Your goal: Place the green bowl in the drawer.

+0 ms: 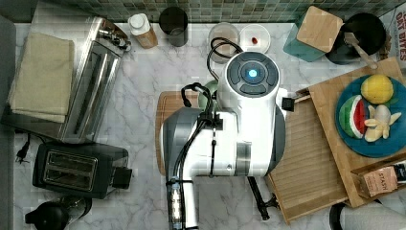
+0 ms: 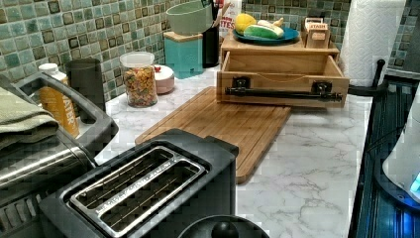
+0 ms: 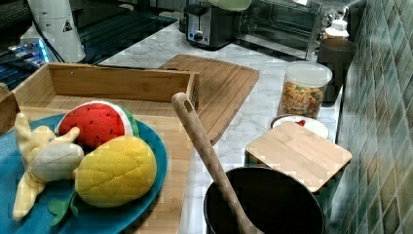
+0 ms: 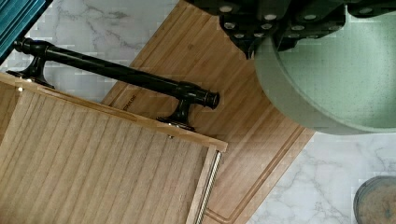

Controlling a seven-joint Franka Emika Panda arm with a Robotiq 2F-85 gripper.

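The pale green bowl (image 4: 336, 79) hangs in the air, tilted, with my gripper (image 4: 275, 42) shut on its rim. It floats high above the counter in the left view (image 2: 190, 17) and touches the upper edge of the right view (image 3: 229, 4). From above, the arm covers all but a sliver of the bowl (image 1: 209, 88). The bamboo drawer (image 4: 93, 163) stands pulled open, its slatted base bare and its black bar handle (image 4: 116, 72) facing the cutting board (image 4: 243, 112). The bowl is over that board, beside the drawer (image 2: 282, 64) rather than over it.
A teal plate of toy fruit (image 1: 371, 117) and a tea box (image 1: 380, 179) sit on the wooden unit above the drawer. A cereal jar (image 2: 140, 79), a small lidded dish (image 2: 163, 78), a toaster (image 2: 143, 188), a toaster oven (image 1: 91, 76) and a paper towel roll (image 2: 371, 39) ring the counter.
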